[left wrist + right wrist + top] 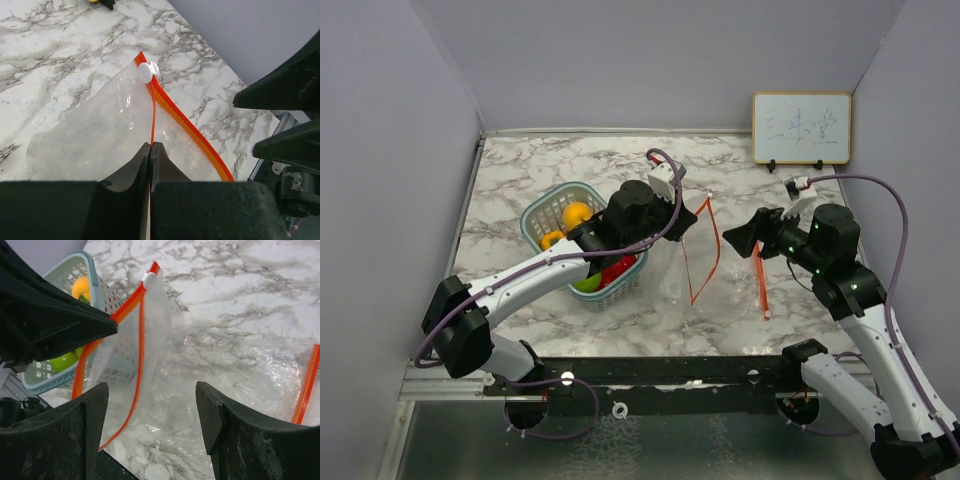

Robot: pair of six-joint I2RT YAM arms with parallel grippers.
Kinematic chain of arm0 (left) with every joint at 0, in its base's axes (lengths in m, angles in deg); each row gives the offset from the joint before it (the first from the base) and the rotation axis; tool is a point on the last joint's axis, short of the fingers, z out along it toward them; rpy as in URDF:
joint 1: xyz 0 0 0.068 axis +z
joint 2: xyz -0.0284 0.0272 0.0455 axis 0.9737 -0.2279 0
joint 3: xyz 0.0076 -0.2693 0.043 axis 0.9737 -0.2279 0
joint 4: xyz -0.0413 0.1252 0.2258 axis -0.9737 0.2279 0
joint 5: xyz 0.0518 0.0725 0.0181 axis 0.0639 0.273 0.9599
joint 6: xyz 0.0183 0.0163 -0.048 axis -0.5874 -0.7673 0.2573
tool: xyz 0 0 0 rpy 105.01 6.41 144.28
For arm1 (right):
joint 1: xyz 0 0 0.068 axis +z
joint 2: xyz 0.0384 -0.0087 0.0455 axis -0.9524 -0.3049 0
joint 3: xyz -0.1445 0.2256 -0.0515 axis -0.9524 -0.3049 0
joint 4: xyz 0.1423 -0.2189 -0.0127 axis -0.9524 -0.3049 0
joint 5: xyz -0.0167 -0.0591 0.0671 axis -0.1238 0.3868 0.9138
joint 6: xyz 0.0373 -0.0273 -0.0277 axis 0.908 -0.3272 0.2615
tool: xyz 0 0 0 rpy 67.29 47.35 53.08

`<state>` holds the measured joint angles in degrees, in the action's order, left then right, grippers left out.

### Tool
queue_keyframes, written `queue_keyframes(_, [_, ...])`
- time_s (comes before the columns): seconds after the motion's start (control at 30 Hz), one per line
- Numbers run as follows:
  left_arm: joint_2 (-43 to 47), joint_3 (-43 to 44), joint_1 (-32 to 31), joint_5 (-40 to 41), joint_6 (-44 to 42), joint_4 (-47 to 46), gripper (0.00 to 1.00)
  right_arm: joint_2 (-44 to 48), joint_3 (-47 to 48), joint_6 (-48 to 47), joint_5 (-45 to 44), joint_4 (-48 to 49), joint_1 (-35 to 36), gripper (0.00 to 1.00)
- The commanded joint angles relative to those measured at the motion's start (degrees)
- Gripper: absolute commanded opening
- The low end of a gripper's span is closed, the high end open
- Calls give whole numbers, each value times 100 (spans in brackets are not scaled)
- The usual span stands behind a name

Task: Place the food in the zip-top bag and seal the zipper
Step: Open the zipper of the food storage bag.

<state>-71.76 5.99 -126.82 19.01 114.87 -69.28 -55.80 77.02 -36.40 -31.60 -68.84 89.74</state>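
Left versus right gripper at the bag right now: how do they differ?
The left gripper is shut, pinching one strip of the zipper on the zip-top bag. The right gripper is open and holds nothing. The left gripper holds that edge up off the table, while the right gripper only faces the bag's mouth. Both are black and close to the bag.

Only writing I can spot is a few faint blue handwritten strokes on the whiteboard (801, 127), too blurry to read.
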Motion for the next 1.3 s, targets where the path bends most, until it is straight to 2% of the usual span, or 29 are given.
queue_keyframes(0.0, [-64, 60, -16, 231, -92, -132, 0, 1, 185, -11, 162, 184, -18, 70])
queue_keyframes(0.33, [-66, 124, -13, 15, 28, -275, 0, -671, -490, 336, 615, 1200, -18, 69])
queue_keyframes(0.53, [-178, 151, -12, -226, 188, -545, 0, -989, -583, 583, 703, 1770, 12, 63])
queue_keyframes(0.63, [-258, 177, -10, -359, 287, -679, 0, -1112, -602, 606, 607, 1846, 50, 51])
queue_keyframes(0.73, [-282, 255, -10, -393, 297, -679, 0, -1222, -586, 602, 321, 1670, 86, 28])
queue_keyframes(0.8, [-232, 379, -10, -173, 140, -381, 0, -1222, -488, 591, -379, 1283, 94, 16])
queue_keyframes(0.9, [-30, 496, -1, 565, -186, 164, 0, -1106, -336, 552, -1510, 801, 96, 6])
queue_keyframes(1.03, [116, 525, 0, 1310, -392, 596, 0, -1039, -170, 477, -1930, 692, 96, 1])
queue_keyframes(1.07, [103, 539, 7, 1411, -388, 657, 1, -1038, -134, 495, -1991, 679, 96, 1])
queue_keyframes(1.17, [2, 645, 9, 1519, -351, 891, 13, -1026, 61, 528, -2325, 617, 112, 1])
queue_keyframes(1.27, [-73, 692, 9, 1410, -318, 892, 28, -964, 237, 447, -2218, 753, 122, 1])
